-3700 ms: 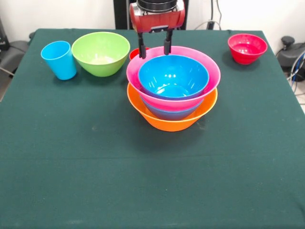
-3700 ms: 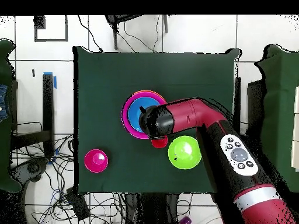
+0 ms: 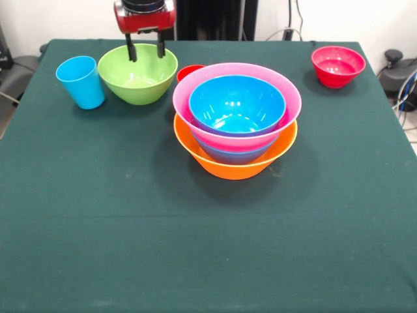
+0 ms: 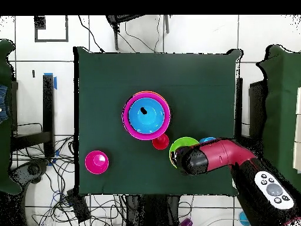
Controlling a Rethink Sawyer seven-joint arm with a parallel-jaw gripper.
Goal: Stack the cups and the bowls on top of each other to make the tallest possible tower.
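The tower stands mid-table: a large orange bowl [image 3: 221, 166] at the base, a bluish-purple bowl [image 3: 231, 156] in it, then a pink bowl [image 3: 287, 98] and a blue bowl [image 3: 237, 104] on top. It also shows in the overhead view [image 4: 146, 115]. My gripper [image 3: 146, 51] is open and empty, with its two fingers hanging over the far rim of the lime green bowl [image 3: 137, 78]. A light blue cup [image 3: 81, 81] stands beside that bowl. A red cup [image 3: 189, 70] peeks out behind the pink bowl. A small red bowl [image 3: 338, 65] sits at the far right corner. No lime green cup is in view.
In the overhead view my arm [image 4: 235, 162] covers part of the green bowl [image 4: 181, 144] and most of the blue cup [image 4: 207, 140]. The red cup [image 4: 160, 142] stands between the tower and the green bowl. Cables lie on the floor around the table.
My gripper has moved from above the far part of the tower, leftward in the front view, to above the green bowl. It is still open. The bowls and cups have not moved.
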